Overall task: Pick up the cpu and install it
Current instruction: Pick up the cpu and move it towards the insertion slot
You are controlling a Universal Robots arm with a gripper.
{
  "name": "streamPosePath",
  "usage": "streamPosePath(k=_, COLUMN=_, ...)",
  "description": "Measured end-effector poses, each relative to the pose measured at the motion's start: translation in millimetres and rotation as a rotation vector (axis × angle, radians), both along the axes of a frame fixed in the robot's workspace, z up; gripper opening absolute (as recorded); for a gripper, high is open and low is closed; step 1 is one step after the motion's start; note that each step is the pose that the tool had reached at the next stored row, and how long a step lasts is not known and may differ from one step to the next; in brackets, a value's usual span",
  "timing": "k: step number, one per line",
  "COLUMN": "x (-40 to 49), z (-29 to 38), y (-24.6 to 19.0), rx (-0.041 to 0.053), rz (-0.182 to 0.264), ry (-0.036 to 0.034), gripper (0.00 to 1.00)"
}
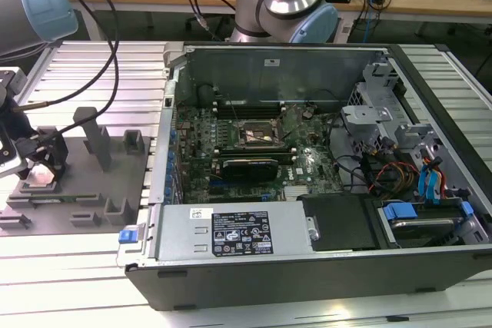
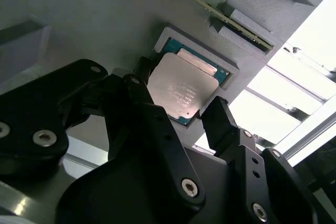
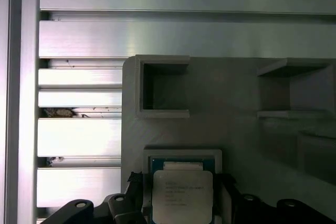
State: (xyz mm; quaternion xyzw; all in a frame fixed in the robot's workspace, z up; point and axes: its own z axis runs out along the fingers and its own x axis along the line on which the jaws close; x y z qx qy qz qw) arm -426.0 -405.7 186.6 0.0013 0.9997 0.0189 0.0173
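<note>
At the exterior view's left, the gripper [image 1: 38, 168] is being held low over the grey tray [image 1: 81, 170]. Its fingers [image 2: 220, 121] are being kept apart, one on each of two opposite sides of the cpu [image 2: 181, 90], with nothing gripped; a narrow gap is showing on each side in the first wrist view. The cpu is lying flat in its recess [image 3: 182, 153] in the tray, directly under the wrist and between the fingertips. It is nearly square, so no long axis is being noted. Faint print is showing on its pale metal top, too small to be made out. Well to the exterior view's right, inside the open case [image 1: 323, 266], the socket [image 1: 257, 134] is sitting. A printed label [image 1: 240, 233] is showing nearer the front; its text is not being recorded.
</note>
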Motion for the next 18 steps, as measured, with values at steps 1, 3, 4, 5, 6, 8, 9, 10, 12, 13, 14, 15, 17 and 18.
streamPosePath(k=1, x=0.0, z=0.0, y=0.0, rx=0.0, rz=0.0, ry=0.0, gripper=0.66)
streamPosePath(k=3, x=0.0, z=0.1, y=0.0, rx=0.0001, rz=0.0, ry=0.0, gripper=0.66)
streamPosePath(k=4, x=0.0, z=0.1, y=0.0, rx=0.0003, rz=0.0, ry=0.0001, gripper=0.66)
streamPosePath(k=5, x=0.0, z=0.1, y=0.0, rx=0.0005, rz=0.0, ry=0.0001, gripper=0.66)
streamPosePath(k=6, x=-0.1, z=0.1, y=0.0, rx=0.0009, rz=0.0, ry=0.0001, gripper=0.66)
streamPosePath(k=8, x=0.0, z=0.1, y=0.0, rx=0.001, rz=0.0, ry=0.0039, gripper=0.66)
streamPosePath(k=9, x=-0.1, z=0.1, y=0.0, rx=0.0009, rz=0.0, ry=0.0049, gripper=0.66)
streamPosePath(k=10, x=0.0, z=0.1, y=0.0, rx=0.0011, rz=0.0, ry=0.006, gripper=0.66)
streamPosePath(k=12, x=0.0, z=0.1, y=0.0, rx=0.0011, rz=0.0, ry=0.0076, gripper=0.66)
streamPosePath(k=13, x=0.3, z=0.1, y=0.0, rx=0.0012, rz=0.0, ry=0.0081, gripper=0.66)
streamPosePath(k=14, x=0.3, z=0.1, y=0.0, rx=0.0012, rz=0.0, ry=0.0084, gripper=0.66)
streamPosePath(k=15, x=0.3, z=0.1, y=0.0, rx=0.0012, rz=0.0, ry=0.0085, gripper=0.66)
streamPosePath(k=17, x=0.3, z=0.0, y=0.0, rx=0.0012, rz=0.0, ry=0.0085, gripper=0.66)
streamPosePath(k=18, x=0.4, z=-0.1, y=0.0, rx=0.0014, rz=0.0, ry=0.0096, gripper=0.66)
